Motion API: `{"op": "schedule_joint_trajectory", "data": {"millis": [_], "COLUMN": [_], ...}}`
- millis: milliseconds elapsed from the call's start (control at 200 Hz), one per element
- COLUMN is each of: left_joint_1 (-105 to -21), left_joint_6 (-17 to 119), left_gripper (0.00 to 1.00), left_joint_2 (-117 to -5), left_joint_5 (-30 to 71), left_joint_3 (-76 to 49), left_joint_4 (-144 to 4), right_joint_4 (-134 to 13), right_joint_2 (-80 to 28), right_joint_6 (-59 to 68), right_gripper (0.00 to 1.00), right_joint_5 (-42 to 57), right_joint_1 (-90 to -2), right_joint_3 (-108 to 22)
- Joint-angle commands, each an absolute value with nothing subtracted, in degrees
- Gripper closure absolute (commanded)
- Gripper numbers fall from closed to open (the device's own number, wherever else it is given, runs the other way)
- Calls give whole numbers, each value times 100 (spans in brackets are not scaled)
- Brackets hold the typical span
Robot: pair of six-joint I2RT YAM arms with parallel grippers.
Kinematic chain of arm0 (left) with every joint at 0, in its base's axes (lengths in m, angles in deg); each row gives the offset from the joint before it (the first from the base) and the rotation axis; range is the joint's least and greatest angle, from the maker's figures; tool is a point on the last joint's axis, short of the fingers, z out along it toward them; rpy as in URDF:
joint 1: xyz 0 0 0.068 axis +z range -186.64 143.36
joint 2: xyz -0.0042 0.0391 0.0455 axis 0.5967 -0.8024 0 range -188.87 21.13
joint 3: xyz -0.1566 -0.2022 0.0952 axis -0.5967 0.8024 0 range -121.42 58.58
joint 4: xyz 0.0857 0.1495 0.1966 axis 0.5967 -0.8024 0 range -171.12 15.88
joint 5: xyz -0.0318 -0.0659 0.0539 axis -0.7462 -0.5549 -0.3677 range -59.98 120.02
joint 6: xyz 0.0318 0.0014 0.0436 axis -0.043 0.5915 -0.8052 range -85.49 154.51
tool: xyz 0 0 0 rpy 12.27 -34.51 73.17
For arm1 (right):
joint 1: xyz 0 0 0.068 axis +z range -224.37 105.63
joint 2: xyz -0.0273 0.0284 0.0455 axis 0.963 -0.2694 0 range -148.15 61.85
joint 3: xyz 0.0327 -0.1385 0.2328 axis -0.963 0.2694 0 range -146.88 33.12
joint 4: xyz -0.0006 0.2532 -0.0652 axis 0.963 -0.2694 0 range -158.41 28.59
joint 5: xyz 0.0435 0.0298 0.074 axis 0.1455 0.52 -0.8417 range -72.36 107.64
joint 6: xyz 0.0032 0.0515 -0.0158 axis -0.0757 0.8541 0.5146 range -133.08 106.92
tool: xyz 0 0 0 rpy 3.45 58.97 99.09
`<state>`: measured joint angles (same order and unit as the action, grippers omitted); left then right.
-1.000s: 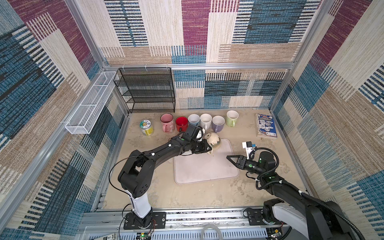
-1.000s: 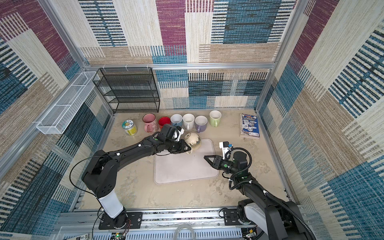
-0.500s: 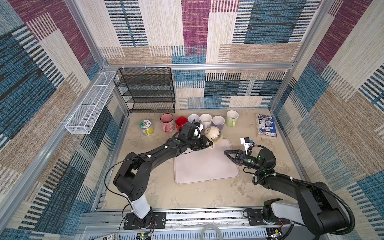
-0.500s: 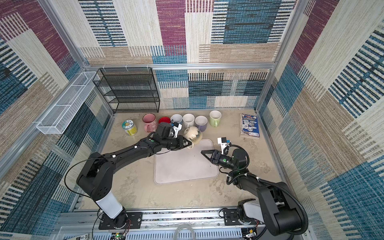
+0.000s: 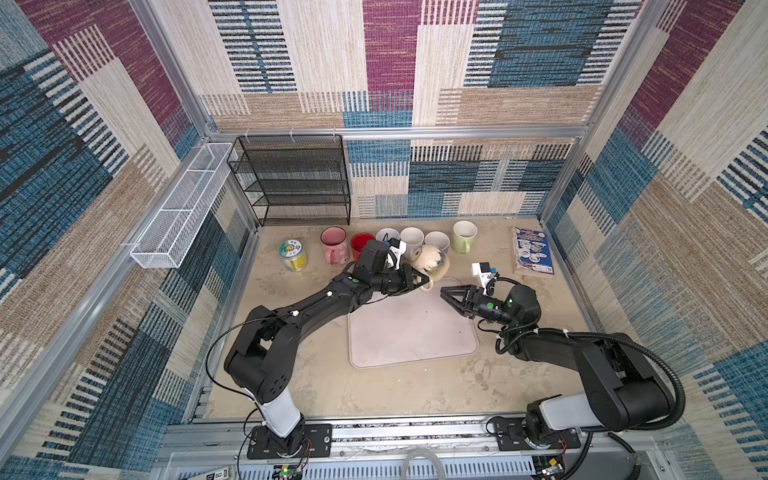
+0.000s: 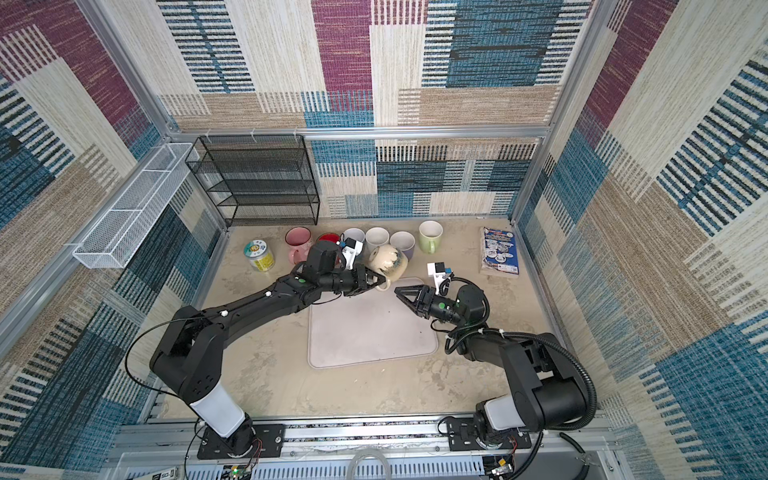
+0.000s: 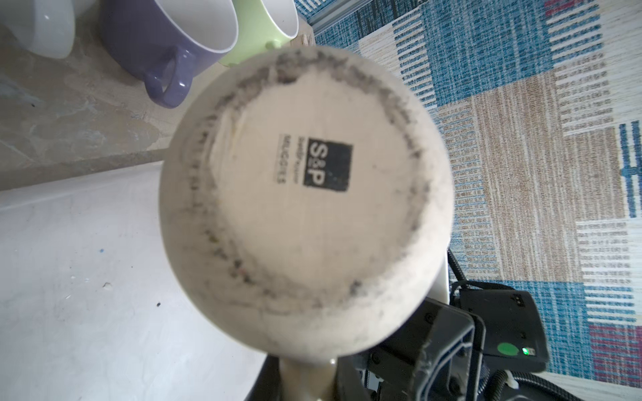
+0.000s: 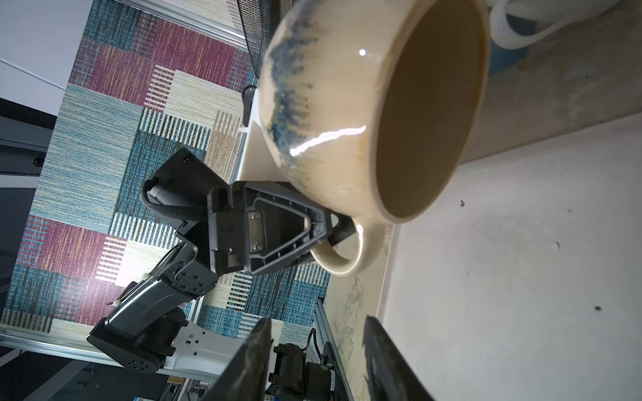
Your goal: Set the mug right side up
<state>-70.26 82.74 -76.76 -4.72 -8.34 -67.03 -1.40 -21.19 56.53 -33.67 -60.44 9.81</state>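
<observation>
Grey mat [image 5: 411, 328]: flat on the tabletop [image 5: 316, 374], nearest.
Right hand [image 5: 444, 293]: fingers apart, empty, high over the mat's far right corner.
Left hand [image 5: 419, 281]: clamped on the handle of the mug [image 5: 432, 259].
Mug position: aloft on its side over the mat's far edge, mouth turned rightward.
Row of mugs [image 5: 436, 240]: upright on the tabletop behind.

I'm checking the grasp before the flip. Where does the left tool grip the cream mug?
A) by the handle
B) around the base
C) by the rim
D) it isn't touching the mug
A: in the right wrist view the left tool is clamped on the handle of the cream mug, with the rim and base free.
</observation>
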Motion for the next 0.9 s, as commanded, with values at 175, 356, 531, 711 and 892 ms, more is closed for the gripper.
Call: {"op": "schedule_joint_trajectory", "data": {"millis": [175,356,531,711,892], "left_joint_1": [-7016,-7012,-7013,-7019,-7012], "left_joint_6": [8433,8507,8550,8555,8611], "left_gripper": [100,100,100,100,100], "left_joint_2": [-7608,-7674,-7699,-7681,-7700], "left_joint_5": [-698,-747,-797,-804,-821], "left_joint_3": [-966,-1041,-1079,-1072,-1047], "left_joint_4": [-5814,-5718,-5655,-5637,-5533], "right_joint_4": [277,336,727,923,982], "right_joint_2": [-2588,-2770,-3053,-3219,-3355], "right_joint_6": [5854,5885,6133,6250,6293], "right_gripper": [53,50,57,56,55], "right_joint_5": [-3312,-3248,-3185,-3158,-3123], "right_joint_1": [-5976,-5947,-5936,-5902,-5869], "right_joint_3": [640,473,368,216,78]}}
